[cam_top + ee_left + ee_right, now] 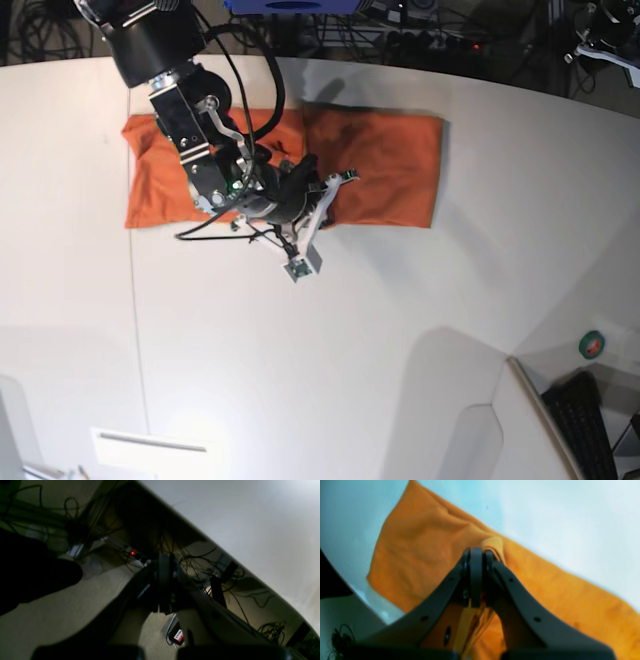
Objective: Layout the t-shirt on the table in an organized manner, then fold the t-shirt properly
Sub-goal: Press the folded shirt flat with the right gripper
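Observation:
The orange t-shirt (380, 165) lies on the white table (330, 360) as a long flat band near the far edge. My right gripper (325, 190) is at the band's near edge, about midway along. In the right wrist view it (480, 552) is shut on a raised fold of the t-shirt (420, 547). My left gripper (163, 560) is shut and empty, off the table, over the carpet and cables next to the table's curved edge (225, 552). Only part of the left arm (605, 30) shows at the base view's top right.
A thin dark seam (135, 300) runs down the table's left side. A grey-white panel with a slot (140, 442) sits at the near left. A green tape roll (592, 344) and a keyboard (585, 420) lie at the lower right. Cables (75, 522) cover the floor.

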